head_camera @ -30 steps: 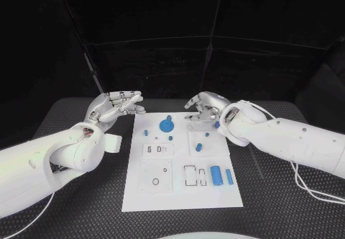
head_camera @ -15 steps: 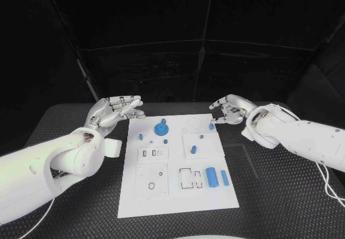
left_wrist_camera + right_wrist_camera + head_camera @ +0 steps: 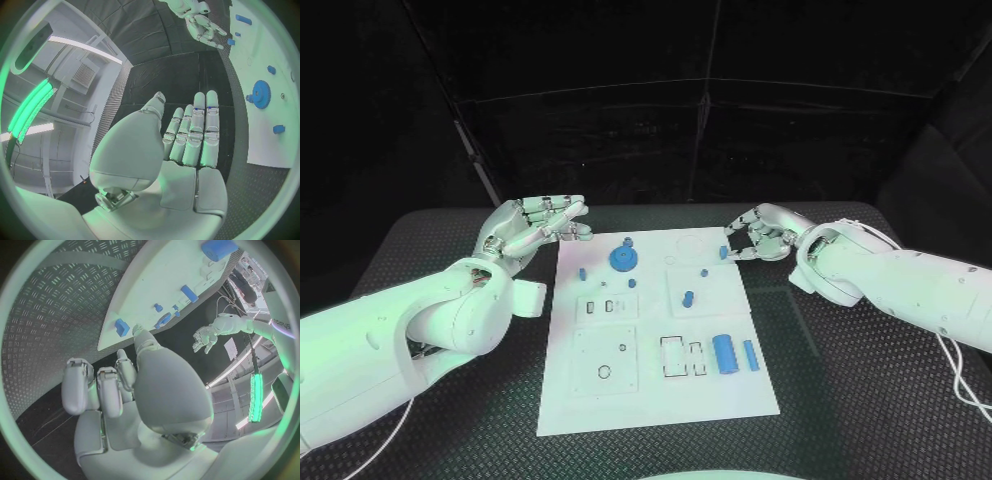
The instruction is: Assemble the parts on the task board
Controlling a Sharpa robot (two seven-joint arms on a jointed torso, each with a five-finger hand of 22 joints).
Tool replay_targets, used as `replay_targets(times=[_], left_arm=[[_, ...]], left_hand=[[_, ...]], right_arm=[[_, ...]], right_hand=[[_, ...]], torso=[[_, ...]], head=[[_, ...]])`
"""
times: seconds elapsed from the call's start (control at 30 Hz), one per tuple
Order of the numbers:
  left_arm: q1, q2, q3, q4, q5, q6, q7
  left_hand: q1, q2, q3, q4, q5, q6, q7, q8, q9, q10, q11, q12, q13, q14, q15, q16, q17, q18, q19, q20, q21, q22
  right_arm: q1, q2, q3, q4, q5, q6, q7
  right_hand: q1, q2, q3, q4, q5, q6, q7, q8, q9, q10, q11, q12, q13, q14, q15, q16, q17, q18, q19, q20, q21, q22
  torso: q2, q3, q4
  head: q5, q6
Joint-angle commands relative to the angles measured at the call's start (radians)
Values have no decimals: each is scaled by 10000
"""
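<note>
The white task board (image 3: 653, 395) lies in the middle of the table. On its far part a blue gear (image 3: 623, 260) stands, with small blue parts around it, one (image 3: 724, 252) near the far right edge. Two blue cylinders (image 3: 727, 352) lie at the near right. My left hand (image 3: 538, 222) hovers off the board's far left corner, fingers straight and spread from the thumb, holding nothing. My right hand (image 3: 762, 233) hangs just off the far right edge, fingers loosely bent, empty. The right wrist view has the thumb (image 3: 147, 345) close to that edge part (image 3: 122, 327).
The black ribbed table mat (image 3: 862, 380) surrounds the board on all sides. A white cable (image 3: 952, 385) trails from my right arm over the mat at the right. The left wrist view has the gear (image 3: 259, 94) and the right hand (image 3: 200, 22) beyond it.
My right hand has drawn back to the right, off the board's far right edge, leaving the small blue part there. The left hand has barely moved.
</note>
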Motion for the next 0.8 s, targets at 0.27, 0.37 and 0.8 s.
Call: replay_targets(times=[0.27,0.37,0.8], left_arm=[[-9,20,12,-25,1,119,7],[-14,16,12,-37,1,116,6],[-24,12,13,-73,1,131,-19]], left_hand=[[13,111,16,-90,-27,77,-5,-64,-1,79,26,-42,-5,-36,40,-55,22,111,-83,22,-45,-18],[13,111,16,-90,-27,77,-5,-64,-1,79,26,-42,-5,-36,40,-55,22,111,-83,22,-45,-18],[16,112,15,-95,-27,76,0,-67,-2,76,27,-45,-6,-37,40,-59,24,112,-86,22,-46,-19]], right_arm=[[-109,356,11,-460,-6,294,218],[-126,434,11,-525,-9,296,262],[-140,565,12,-759,-12,332,337]], right_hand=[[131,152,9,-119,50,299,20,160,29,-14,21,4,31,952,21,44,2188,-192,-7,28,34,45],[141,231,30,-155,36,433,1,217,34,17,7,30,63,955,12,49,2201,-197,11,24,47,74],[187,662,266,-357,-178,1286,-156,441,33,226,-139,194,271,969,-104,71,2256,-208,52,-70,81,144]], torso=[[-4,-20,3],[-3,-23,-3],[-7,-23,-6]], head=[[43,-77],[51,-99],[62,-150]])
